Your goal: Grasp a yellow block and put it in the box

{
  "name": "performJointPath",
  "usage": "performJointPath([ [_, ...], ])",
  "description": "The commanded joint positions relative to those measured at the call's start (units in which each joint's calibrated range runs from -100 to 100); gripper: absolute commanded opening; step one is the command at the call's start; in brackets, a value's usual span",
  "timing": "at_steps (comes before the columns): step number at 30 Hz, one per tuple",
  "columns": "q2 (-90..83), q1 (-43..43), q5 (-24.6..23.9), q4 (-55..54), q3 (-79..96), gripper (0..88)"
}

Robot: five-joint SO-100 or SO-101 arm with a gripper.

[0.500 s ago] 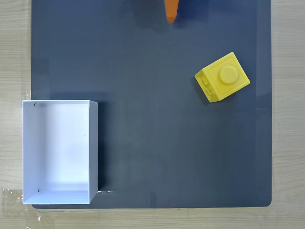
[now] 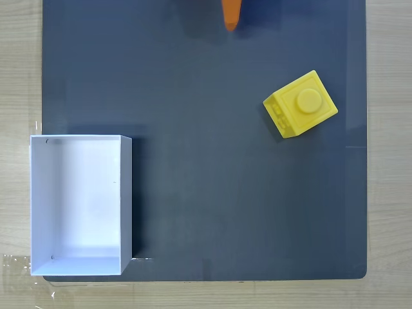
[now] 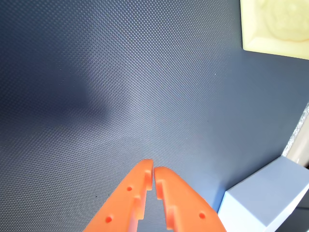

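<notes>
End effector (image 3: 153,171) fingers together, holding nothing, above mat (image 3: 120,87); yellow block (image 2: 300,105) & box (image 2: 126,193) well apart

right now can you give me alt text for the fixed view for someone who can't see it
A yellow block sits stud-up on a dark mat at upper right, far from an open white box at lower left. The orange tip of the end effector enters at the top edge, touching neither.
</notes>
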Motion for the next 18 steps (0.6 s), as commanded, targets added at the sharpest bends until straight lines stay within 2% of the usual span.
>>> performJointPath([
  [1,0.17,-0.14,-0.08,0.56,-1.37,1.0],
  [11,0.85,-0.31,0.34,-0.31,-1.64,1.0],
  [14,3.90,0.19,0.39,-4.94,-3.18,1.0],
  [18,16.53,-0.48,0.39,-14.62,-12.76,1.0],
])
